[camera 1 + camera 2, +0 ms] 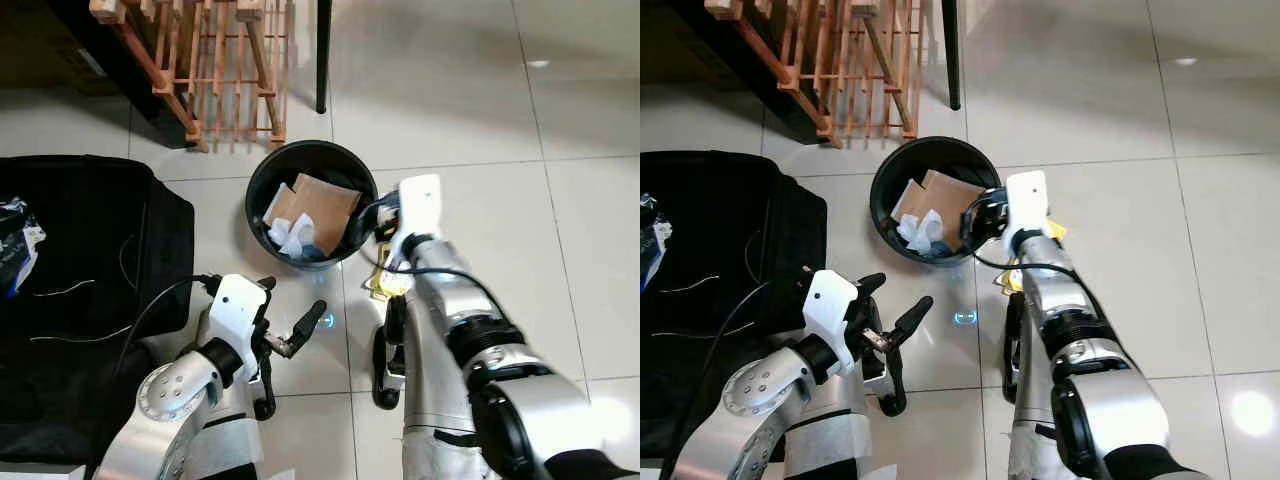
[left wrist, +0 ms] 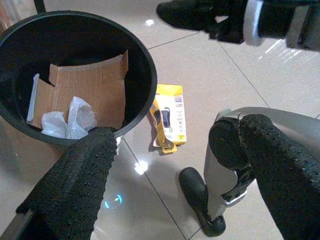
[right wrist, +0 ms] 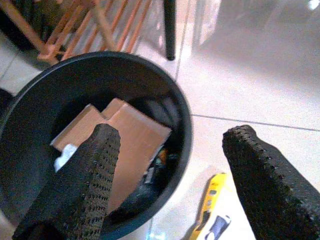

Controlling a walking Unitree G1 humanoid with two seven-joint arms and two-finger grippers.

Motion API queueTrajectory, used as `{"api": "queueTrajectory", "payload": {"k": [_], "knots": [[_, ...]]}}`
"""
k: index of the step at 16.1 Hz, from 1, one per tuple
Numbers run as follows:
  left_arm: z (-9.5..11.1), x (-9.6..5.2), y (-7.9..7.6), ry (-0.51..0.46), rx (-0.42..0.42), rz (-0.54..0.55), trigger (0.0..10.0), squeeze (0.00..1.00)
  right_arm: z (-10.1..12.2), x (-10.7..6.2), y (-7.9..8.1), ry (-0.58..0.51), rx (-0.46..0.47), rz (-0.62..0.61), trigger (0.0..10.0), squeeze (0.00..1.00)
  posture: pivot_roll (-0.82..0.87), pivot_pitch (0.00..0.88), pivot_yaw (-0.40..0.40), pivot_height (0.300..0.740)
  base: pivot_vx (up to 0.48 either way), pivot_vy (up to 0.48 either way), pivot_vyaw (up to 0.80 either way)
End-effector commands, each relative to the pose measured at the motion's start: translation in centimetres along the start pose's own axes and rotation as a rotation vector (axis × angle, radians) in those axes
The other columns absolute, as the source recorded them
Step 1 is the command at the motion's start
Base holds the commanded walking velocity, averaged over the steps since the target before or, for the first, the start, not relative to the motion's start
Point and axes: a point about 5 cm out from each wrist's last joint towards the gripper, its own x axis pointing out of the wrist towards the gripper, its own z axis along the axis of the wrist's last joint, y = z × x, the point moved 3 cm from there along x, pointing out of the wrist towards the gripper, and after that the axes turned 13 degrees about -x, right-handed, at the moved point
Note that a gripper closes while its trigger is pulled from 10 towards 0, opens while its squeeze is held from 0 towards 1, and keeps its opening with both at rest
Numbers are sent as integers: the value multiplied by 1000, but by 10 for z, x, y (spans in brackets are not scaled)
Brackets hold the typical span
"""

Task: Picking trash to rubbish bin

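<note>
Nothing really readable here tbh. The flat yellow cardboard package (image 2: 170,117) lying on the tile just beyond the left gripper's (image 2: 170,165) spread fingertips has a white label with barcode-like stripes and tiny print, but it's too small to make out.

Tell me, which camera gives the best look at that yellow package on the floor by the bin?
The left wrist view: the yellow package lies fully exposed on the tiles beside the black bin. The right wrist view catches just one end of it between the open fingers of the right gripper. In both eye views the right arm covers most of it.
</note>
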Motion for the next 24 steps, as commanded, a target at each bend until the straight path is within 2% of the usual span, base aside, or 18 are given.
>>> {"api": "queueTrajectory", "payload": {"k": [1,4,6,11,12,15,18,22,24], "knots": [[-13,-1,-1,40,-16,-3,10000,0,-10,-3,4,29,4,7,10000,0,115,515,18,592,0,0,0],[-12,8,1,24,-6,-14,10000,0,-1,0,-3,1,9,-8,10000,0,109,461,24,637,0,0,0],[-7,16,6,1,10,-13,10000,0,2,0,-15,-9,24,-38,10000,0,107,408,31,667,0,0,0],[-13,32,29,-20,52,41,10000,0,-2,-11,-33,-44,-38,-63,10000,0,76,253,43,740,0,0,0],[-8,35,37,-54,76,87,10000,0,-3,-16,-34,-57,-62,-55,10000,0,63,216,43,740,0,0,0],[2,40,53,-125,122,174,10000,0,-5,-40,-32,-101,-126,-48,10000,0,24,141,45,740,0,0,0],[6,45,53,-178,125,215,10000,0,5,-71,-39,-147,-156,-155,10000,0,-10,97,35,740,0,0,0],[14,43,54,-224,115,253,10000,0,2,-98,-48,-106,-147,-268,10000,0,-16,81,29,740,0,0,0],[9,39,51,-217,104,249,10000,0,-9,-113,-47,-38,-114,-323,10000,0,-19,87,26,740,0,0,0]]}}
